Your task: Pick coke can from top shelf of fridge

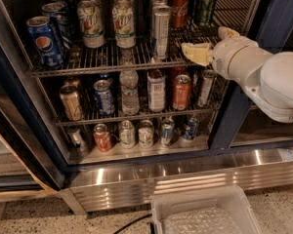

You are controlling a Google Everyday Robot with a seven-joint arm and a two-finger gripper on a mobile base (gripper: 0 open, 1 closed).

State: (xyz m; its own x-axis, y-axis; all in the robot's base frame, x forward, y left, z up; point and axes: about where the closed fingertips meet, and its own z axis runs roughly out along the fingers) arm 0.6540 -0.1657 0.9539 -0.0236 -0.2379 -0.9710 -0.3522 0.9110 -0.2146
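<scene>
The coke can (179, 6), red with white script, stands at the back right of the top shelf (107, 63) of the fridge (278, 13). My gripper (211, 43) is at the right front of that shelf, below and to the right of the coke can and not touching it. It is open: one cream finger (198, 52) points left over the rack's edge and the other sits higher, with nothing between them. The white arm (278, 82) reaches in from the right.
A tall slim silver can (160, 30) stands just left of the gripper, a green can (205, 4) behind it. Pepsi cans (45, 40) and pale green-labelled cans (123, 23) fill the left. Two lower racks hold more drinks. A white bin (205, 213) sits on the floor.
</scene>
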